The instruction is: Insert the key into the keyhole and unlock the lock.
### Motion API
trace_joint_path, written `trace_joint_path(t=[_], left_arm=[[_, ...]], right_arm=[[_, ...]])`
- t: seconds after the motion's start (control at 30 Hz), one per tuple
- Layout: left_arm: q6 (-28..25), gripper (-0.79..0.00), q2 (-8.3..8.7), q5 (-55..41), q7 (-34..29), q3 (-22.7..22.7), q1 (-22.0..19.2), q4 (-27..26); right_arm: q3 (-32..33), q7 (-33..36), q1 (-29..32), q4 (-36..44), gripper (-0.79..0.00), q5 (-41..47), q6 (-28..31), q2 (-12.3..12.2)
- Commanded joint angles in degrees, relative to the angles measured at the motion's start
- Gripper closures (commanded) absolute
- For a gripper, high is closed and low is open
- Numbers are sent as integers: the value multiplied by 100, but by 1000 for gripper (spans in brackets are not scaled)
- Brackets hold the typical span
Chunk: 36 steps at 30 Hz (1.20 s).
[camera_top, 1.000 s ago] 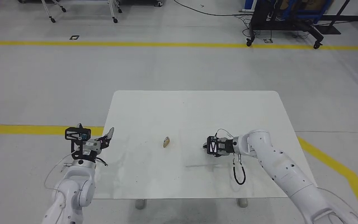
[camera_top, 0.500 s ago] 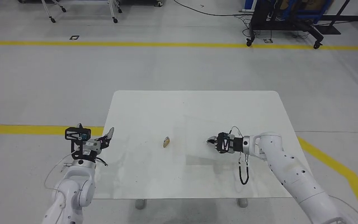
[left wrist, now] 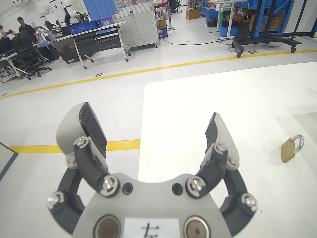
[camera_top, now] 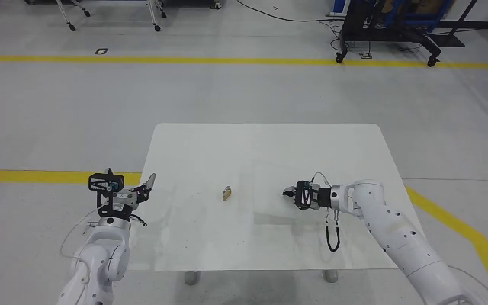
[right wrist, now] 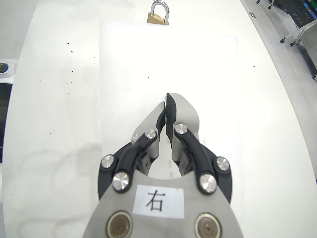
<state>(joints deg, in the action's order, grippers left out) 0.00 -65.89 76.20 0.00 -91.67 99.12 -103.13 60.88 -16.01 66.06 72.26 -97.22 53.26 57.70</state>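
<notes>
The brass padlock with a silver shackle (camera_top: 227, 193) stands upright on the white table (camera_top: 267, 145), a little left of the middle of the surface and about halfway between the far and near edges. From above it is a small tan fleck. The right wrist view shows the padlock (right wrist: 159, 14) far more plainly, with its shackle arching toward the top edge and its body turned toward the right gripper (right wrist: 165, 100). The left wrist view catches the padlock (left wrist: 291, 149) side-on, body on the left and shackle on the right.

The right gripper (camera_top: 288, 193) sits over the surface just right of the middle, apart from the padlock and pointing at it. Its ridged pads (right wrist: 171, 115) are pressed together. A tiny pale glint shows at their tips, too small to tell whether it is the key. The same view shows dark specks scattered over the table (right wrist: 49, 50).

The left gripper (camera_top: 146, 191) is at the left edge, well apart from the padlock. Its own view shows the left gripper (left wrist: 151, 115) spread wide with nothing in it, one finger (left wrist: 92, 125) above the floor and the other above the table (left wrist: 223, 100).

From above, a black cable loop (camera_top: 328, 232) hangs off the right arm toward the near edge.
</notes>
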Motion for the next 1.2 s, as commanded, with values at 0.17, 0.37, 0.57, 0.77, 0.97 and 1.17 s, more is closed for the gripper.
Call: trace_joint_path(t=[0.17,0.37,0.57,0.77,0.97,1.17], left_arm=[[-284,-785,-39,752,-290,824,-147,-348],[-234,-785,-47,767,-384,877,-178,-349],[-364,-785,-58,424,-226,805,-288,-312],[-1460,-785,-122,452,-763,1760,-1154,-185],[-1373,-785,-365,973,-1474,3196,-2267,311],[-1190,-785,-673,1369,-1843,4354,-3155,1137]], right_arm=[[0,0,0,0,0,0,0,0],[0,0,0,0,0,0,0,0],[0,0,0,0,0,0,0,0],[0,0,0,0,0,0,0,0],[0,0,0,0,0,0,0,0],[0,0,0,0,0,0,0,0]])
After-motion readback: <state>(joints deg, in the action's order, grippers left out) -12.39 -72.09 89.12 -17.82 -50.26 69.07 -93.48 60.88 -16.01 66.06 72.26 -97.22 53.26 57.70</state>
